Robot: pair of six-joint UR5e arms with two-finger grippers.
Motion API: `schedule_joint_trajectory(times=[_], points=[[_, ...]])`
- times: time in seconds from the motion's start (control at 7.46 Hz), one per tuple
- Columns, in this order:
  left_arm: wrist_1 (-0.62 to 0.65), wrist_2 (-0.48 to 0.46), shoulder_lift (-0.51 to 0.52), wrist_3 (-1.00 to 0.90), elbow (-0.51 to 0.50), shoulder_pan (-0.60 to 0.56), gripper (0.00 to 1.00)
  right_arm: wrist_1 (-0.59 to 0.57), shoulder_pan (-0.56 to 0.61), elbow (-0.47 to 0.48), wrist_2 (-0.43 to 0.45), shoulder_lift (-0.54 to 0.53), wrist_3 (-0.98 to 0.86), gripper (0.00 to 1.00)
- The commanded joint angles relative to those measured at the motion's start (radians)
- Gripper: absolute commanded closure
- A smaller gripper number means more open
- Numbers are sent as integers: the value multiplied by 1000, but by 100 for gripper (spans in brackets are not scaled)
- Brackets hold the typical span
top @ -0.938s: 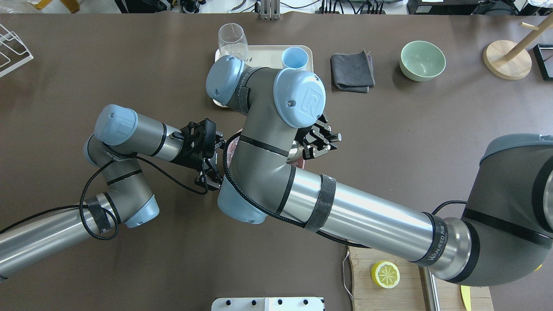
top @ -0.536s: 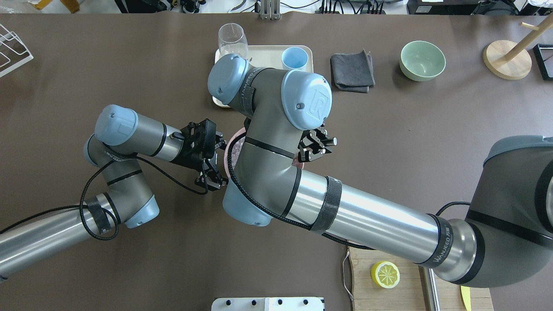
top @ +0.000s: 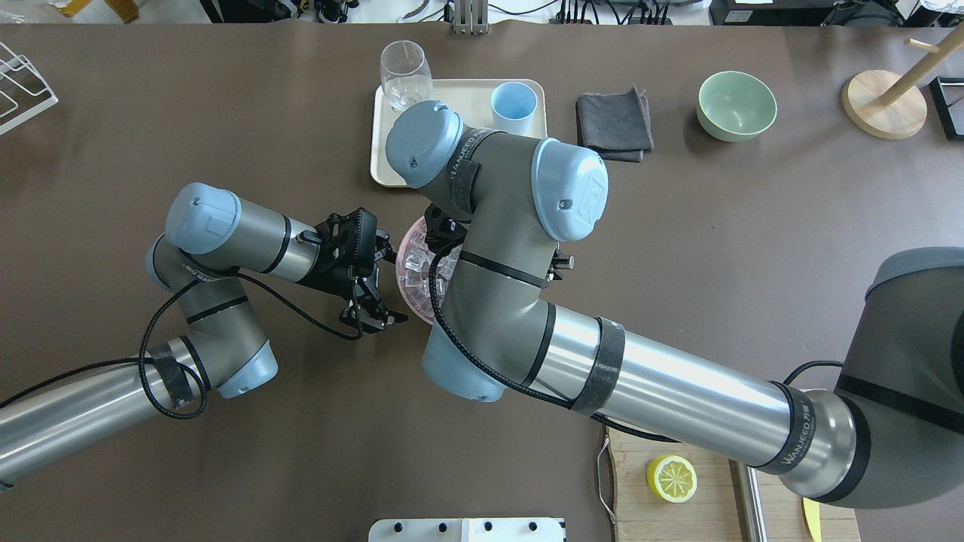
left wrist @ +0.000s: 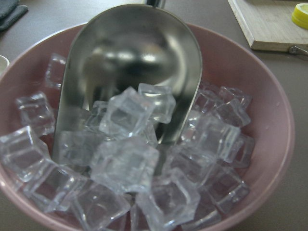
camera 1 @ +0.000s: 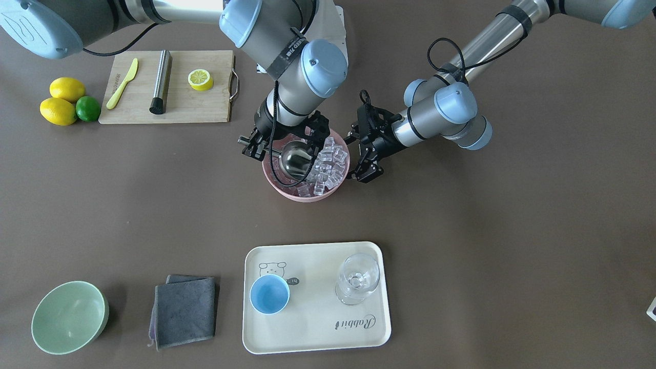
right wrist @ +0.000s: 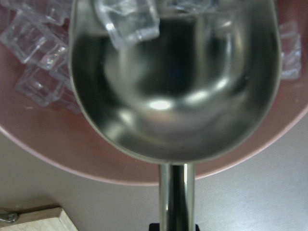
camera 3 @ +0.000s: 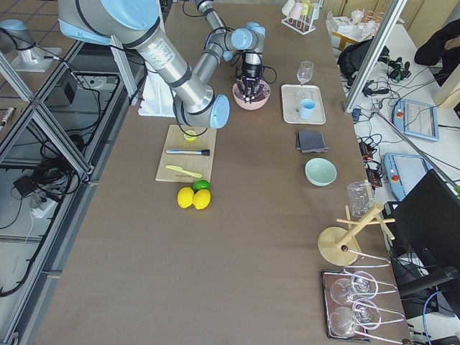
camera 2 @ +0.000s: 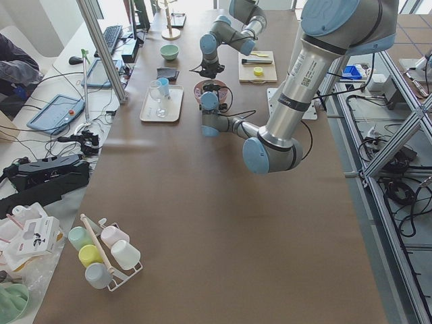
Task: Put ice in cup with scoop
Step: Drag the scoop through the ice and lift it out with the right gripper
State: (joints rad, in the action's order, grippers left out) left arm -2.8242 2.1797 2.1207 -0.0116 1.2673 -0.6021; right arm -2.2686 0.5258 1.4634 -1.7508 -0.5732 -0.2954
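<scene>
The steel scoop (camera 1: pixel 296 156) lies tilted in a pink bowl (camera 1: pixel 303 195) full of ice (camera 1: pixel 329 163), its open mouth pushed into the cubes. In the left wrist view the scoop (left wrist: pixel 134 72) has a few cubes (left wrist: pixel 132 113) in its trough. My right gripper (camera 1: pixel 264 147) is shut on the scoop's handle (right wrist: pixel 175 197) at the bowl's rim. My left gripper (camera 1: pixel 363 158) is open, with its fingers beside the bowl's other side. The light-blue cup (camera 1: pixel 269 294) stands empty on the cream tray (camera 1: pixel 318 330), also seen from overhead (top: pixel 514 103).
A clear stemmed glass (camera 1: pixel 357 278) stands on the tray beside the cup. A grey cloth (camera 1: pixel 184 309) and a pale green bowl (camera 1: pixel 69 316) lie beyond the tray. A cutting board (camera 1: pixel 169 110) holds a lemon half, a steel cylinder and a yellow knife.
My right arm's wrist has swung to the right in the overhead view, which uncovers the bowl's left part and its ice. My left arm has not moved.
</scene>
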Motion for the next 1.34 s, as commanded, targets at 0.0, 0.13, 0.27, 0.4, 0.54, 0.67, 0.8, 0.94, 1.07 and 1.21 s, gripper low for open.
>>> schedule_joint_trajectory(times=[0.0,0.13,0.27,0.4,0.54,0.67,0.8,0.94,1.07,1.21], points=[[2,0,-1,-1,0,1,2,20,0,82,-7,-57,12,100],[2,-1,-1,-2,0,2,2,20,0,115,-6,-80,21,100],[3,-1,-1,-4,0,4,2,20,0,132,-6,-89,21,100],[6,-3,-2,-7,-2,7,2,20,0,152,-6,-99,22,100],[6,-1,-1,-8,-5,7,2,21,0,175,-7,-115,24,100],[6,-1,-2,-10,-5,7,2,21,0,214,-9,-135,56,100],[6,-1,-1,-10,-5,7,2,29,0,260,-9,-167,80,100],[6,-1,-5,-11,-6,8,2,91,0,277,-9,-192,96,100],[6,-1,-7,-11,-5,7,2,118,0,299,-10,-212,123,100],[5,0,-8,-11,-5,7,2,162,2,316,-12,-237,143,100]])
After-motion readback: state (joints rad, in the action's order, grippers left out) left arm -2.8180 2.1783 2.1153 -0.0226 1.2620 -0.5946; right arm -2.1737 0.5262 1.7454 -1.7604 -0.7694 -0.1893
